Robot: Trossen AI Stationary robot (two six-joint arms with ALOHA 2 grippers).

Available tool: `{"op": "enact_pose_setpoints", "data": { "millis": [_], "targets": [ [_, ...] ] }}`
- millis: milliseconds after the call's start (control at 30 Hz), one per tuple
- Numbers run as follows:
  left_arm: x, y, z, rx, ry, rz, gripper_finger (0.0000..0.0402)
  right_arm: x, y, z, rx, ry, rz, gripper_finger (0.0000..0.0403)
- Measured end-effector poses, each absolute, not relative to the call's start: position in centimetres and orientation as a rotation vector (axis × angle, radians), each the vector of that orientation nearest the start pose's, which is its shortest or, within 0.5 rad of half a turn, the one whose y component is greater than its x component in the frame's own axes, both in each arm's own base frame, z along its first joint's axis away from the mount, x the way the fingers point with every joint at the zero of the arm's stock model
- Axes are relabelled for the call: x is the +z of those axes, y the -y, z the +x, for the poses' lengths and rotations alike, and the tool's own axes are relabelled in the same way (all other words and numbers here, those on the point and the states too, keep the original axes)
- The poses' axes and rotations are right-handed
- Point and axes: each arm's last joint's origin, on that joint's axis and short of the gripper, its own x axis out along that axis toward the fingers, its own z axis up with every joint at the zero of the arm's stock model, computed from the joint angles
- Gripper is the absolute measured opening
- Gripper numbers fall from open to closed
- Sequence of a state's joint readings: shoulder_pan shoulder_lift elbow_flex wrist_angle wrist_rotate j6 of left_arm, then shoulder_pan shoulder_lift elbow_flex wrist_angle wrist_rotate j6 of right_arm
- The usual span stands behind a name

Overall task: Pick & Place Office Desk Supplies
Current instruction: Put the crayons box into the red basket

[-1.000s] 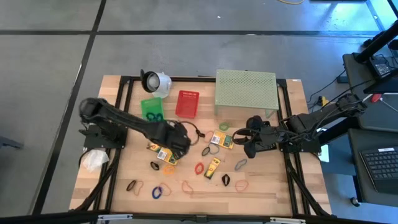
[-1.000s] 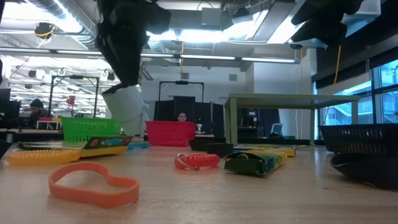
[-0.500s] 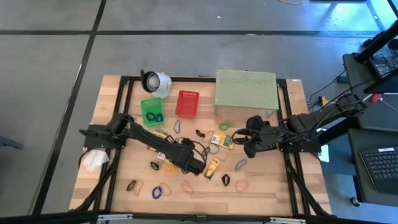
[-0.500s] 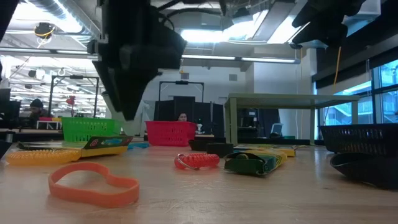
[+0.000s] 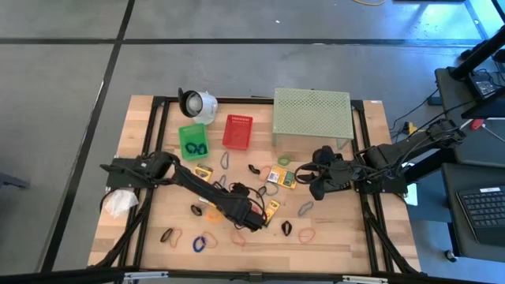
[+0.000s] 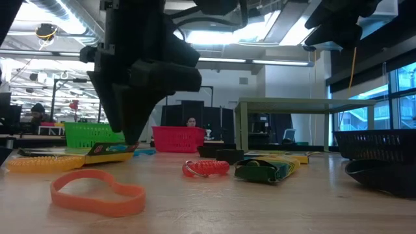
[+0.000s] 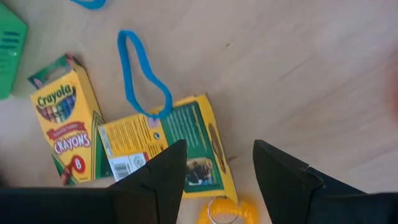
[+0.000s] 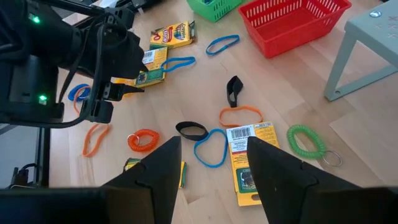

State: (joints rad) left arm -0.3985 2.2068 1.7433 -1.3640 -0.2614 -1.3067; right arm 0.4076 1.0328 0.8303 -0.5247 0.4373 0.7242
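Observation:
Yellow-and-green crayon boxes (image 5: 284, 175) and thin rubber bands (image 5: 201, 243) lie scattered flat over the wooden table's middle and near part. My left gripper (image 7: 214, 177) is open and points down, low over the table's near middle (image 5: 249, 219), with a crayon box's edge and a yellow coil in view between its fingers. In the left wrist view a crayon box lying back up (image 7: 161, 149), a second box (image 7: 65, 124), a blue band (image 7: 143, 74) and a yellow coil (image 7: 224, 211) lie just beyond the fingers. My right gripper (image 5: 309, 180) waits open above the table's right middle, over a barcode-up box (image 8: 249, 162).
At the far side stand a red basket (image 5: 237, 132), a green basket (image 5: 192, 140), a pale green perforated shelf (image 5: 312, 114) and a white round object (image 5: 197, 102). A red coil (image 8: 143, 140) and an orange band (image 8: 93, 140) lie close to my left gripper.
My left gripper has swung from above the two crayon boxes toward the table's near edge and has come down close to the table, rolling at the wrist. Its fingers have stayed open. No supply has moved.

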Motion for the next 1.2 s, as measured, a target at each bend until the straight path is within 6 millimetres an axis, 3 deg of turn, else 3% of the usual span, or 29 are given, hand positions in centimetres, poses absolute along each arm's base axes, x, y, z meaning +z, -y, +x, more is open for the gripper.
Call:
{"op": "enact_pose_setpoints", "data": {
  "millis": [500,667,933,1200],
  "targets": [
    [13.7,14.6,37.5,0.97,-1.521,-0.314,0.0168,27.7,-7.1,19.5,-0.252,-0.613,0.401,0.0184],
    [13.7,14.3,37.6,0.968,-1.524,-0.313,0.0127,27.7,-7.1,19.5,-0.25,-0.614,0.404,0.0185],
    [13.7,13.8,37.1,0.991,-1.557,-0.213,0.0017,27.8,-7.8,19.3,-0.222,-0.612,0.414,0.0185],
    [13.9,14.2,37.0,0.966,-1.581,-0.206,0.0002,27.8,-8.1,19.2,-0.212,-0.613,0.419,0.0185]
  ]
}}
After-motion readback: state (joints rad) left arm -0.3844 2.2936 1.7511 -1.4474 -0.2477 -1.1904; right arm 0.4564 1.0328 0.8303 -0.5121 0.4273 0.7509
